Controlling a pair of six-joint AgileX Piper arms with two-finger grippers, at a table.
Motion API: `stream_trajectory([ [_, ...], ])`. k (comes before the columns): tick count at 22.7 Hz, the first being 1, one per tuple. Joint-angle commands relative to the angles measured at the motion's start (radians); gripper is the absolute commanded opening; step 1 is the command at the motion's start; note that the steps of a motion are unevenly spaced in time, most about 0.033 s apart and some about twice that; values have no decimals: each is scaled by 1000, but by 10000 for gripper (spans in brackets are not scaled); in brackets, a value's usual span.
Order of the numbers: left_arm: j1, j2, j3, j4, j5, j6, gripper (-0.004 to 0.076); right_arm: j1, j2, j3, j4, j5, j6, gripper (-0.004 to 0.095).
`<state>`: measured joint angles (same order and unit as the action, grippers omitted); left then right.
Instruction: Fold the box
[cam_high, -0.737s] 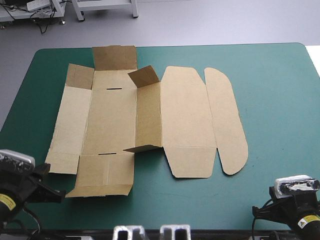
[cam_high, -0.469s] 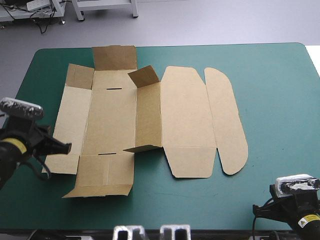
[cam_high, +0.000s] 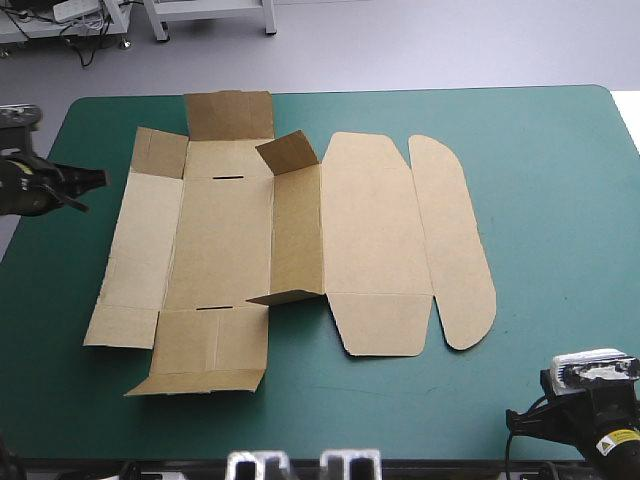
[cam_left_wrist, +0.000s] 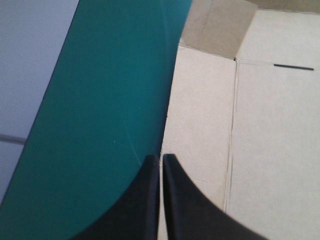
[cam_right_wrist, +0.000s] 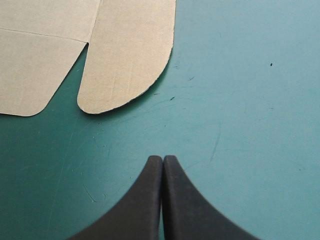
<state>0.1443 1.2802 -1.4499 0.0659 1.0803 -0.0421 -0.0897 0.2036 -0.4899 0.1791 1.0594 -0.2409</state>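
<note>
Folding is barely begun, I judge: my left end effector (cam_left_wrist: 161, 162), closed and empty, hovers at the box (cam_high: 225, 240)'s left edge and must open to lift it; right end effector (cam_right_wrist: 162, 160) closed too.

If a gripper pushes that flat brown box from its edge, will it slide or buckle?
Probably slides: the box lies thin and flat on the smooth teal-green cover. It likely hinges at its creases, since one flap already stands up. Lifted by an edge, the rounded lid flap would probably droop.
</note>
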Motion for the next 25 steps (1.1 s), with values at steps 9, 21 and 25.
stream_trajectory([
  [9,642,109,-68,-593,184,239,13,1,13,-30,-5,-59,-4,-20],
  [21,459,232,-12,-600,206,391,554,1,13,-30,-17,-57,-4,-20],
  [25,399,279,99,-602,206,513,424,1,13,-30,-36,-57,-4,-20],
])
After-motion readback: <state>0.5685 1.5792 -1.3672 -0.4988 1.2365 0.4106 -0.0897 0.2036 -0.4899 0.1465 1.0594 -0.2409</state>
